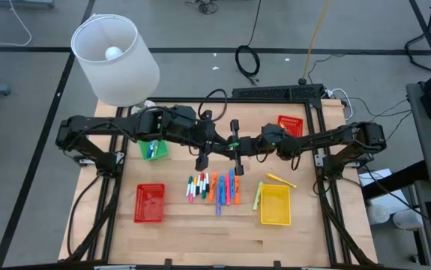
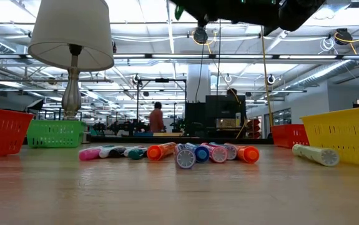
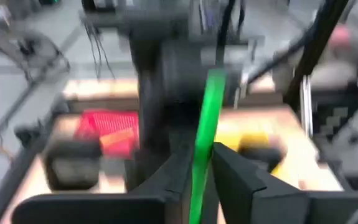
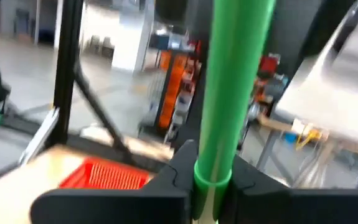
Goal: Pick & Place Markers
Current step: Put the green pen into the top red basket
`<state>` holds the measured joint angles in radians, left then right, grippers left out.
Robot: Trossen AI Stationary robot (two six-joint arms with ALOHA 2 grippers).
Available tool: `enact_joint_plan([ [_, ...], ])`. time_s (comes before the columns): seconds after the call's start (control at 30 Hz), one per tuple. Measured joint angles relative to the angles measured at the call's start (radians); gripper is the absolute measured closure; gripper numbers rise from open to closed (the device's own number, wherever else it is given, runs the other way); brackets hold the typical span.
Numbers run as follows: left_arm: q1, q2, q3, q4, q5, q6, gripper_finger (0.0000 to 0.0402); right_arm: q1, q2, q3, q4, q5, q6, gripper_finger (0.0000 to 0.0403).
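Note:
Above the middle of the table my two grippers meet tip to tip. My right gripper (image 1: pixel 246 144) is shut on one green marker (image 1: pixel 234 142), and my left gripper is letting go of it. Below them several markers (image 1: pixel 215 187) in pink, green, red, orange and blue lie side by side on the wood; the low view shows their cap ends (image 2: pixel 185 154). Two yellow markers (image 1: pixel 280 180) lie by the yellow basket (image 1: pixel 275 208). In the low view only the dark undersides of the arms (image 2: pixel 248 9) show at the top. My left gripper (image 3: pixel 203 163) opens its two fingers around the green marker's barrel (image 3: pixel 198 177), coming level from the table's left, with the fingers across the barrel. The marker rises past the fingers and hangs clear of the table. My right gripper (image 4: pixel 213 179) pinches the same marker's barrel near its lower end (image 4: pixel 213 167) between both fingers, coming from the table's right, about level. The fingers lie across the barrel, which stands up above them, clear of the table.
A red basket (image 1: pixel 149 202) stands at the near left, a green basket (image 1: pixel 154 150) with markers under the left arm, and another red basket (image 1: pixel 291 125) at the far right. A white lamp (image 1: pixel 114 60) stands at the far left corner.

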<state>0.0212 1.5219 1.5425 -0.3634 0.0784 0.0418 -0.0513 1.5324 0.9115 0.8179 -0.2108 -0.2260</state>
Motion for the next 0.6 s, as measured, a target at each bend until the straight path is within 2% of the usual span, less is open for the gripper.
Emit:
enact_joint_plan([
  [0.17,0.002,-0.050,0.006,0.059,-0.065,-0.008,0.0287,0.001,0.004,-0.004,-0.072,0.002,0.001,0.0386],
  [0.3,0.002,-0.081,0.003,0.036,-0.084,-0.004,0.0254,0.003,0.001,-0.002,-0.172,0.069,0.019,0.0386],
  [0.5,0.003,-0.142,-0.017,-0.196,-0.106,0.002,0.0233,0.003,-0.154,-0.002,-0.592,0.256,0.054,0.0386],
  [0.6,0.003,-0.148,-0.104,-0.123,-0.114,0.007,0.0232,0.006,-0.251,-0.002,-0.832,0.348,0.096,0.0386],
])
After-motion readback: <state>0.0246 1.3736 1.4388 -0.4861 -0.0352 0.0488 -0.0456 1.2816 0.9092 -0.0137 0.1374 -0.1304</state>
